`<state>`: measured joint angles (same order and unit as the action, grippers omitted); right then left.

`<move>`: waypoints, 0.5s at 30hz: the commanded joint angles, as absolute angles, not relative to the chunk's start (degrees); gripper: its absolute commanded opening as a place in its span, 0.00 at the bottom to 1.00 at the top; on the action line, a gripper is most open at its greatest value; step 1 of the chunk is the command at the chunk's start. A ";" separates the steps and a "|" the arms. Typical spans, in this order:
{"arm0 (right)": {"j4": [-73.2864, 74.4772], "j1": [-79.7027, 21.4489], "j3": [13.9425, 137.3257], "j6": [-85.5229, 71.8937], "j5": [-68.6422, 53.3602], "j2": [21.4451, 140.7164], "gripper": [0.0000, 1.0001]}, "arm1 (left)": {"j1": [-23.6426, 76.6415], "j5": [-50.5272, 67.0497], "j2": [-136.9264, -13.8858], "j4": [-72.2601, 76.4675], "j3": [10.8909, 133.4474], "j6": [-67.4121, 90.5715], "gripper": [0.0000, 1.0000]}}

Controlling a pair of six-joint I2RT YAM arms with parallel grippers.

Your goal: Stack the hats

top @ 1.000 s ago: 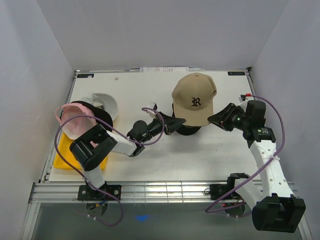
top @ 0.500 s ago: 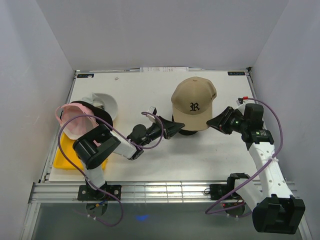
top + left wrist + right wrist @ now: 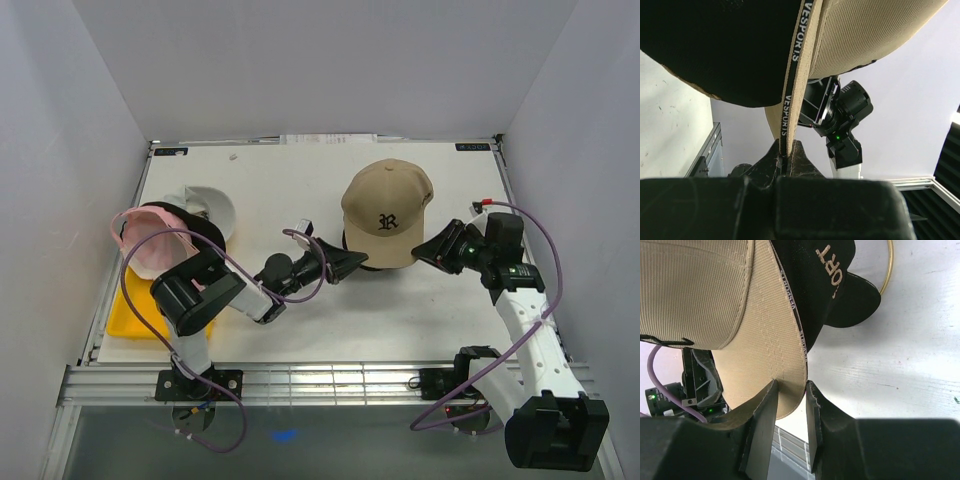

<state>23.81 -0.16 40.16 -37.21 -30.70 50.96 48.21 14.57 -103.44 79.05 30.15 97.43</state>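
A tan hat point(image 3: 387, 205) with a dark monogram is held over a black hat whose edge shows beneath it point(image 3: 372, 263). My left gripper point(image 3: 348, 263) is shut on the left edge of the tan hat's brim; in the left wrist view point(image 3: 785, 150) the edge and its lettered band are pinched between the jaws. My right gripper point(image 3: 426, 250) has the tan hat's brim point(image 3: 765, 385) between its part-open fingers point(image 3: 788, 397). The black hat with gold lettering point(image 3: 827, 275) lies under the tan one on the table. A pink hat point(image 3: 148, 243), a white hat point(image 3: 208, 205) and another black hat point(image 3: 207, 233) are piled at the left.
A yellow tray point(image 3: 135, 318) lies under the left pile, by the table's left edge. A gold wire ring point(image 3: 888, 270) shows behind the black hat. White walls enclose the table on three sides. The left arm's purple cable point(image 3: 300, 245) loops near the hats.
Both grippers have carried the tan hat toward the near side, so it covers more of the black hat. The left pile has not moved.
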 commanded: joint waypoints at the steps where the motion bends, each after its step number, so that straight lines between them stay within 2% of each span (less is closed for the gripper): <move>1: 18.90 -0.70 39.11 -35.51 -30.24 50.36 0.33 | 50.54 22.33 -106.43 73.74 27.16 97.47 0.00; 15: 17.84 -0.70 36.30 -34.54 -29.27 50.19 0.33 | 50.62 22.32 -111.18 79.63 24.61 99.58 0.00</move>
<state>21.34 -0.40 36.69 -35.99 -31.64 50.57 48.53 15.00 -108.03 85.67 27.57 98.80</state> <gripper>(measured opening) 0.336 0.045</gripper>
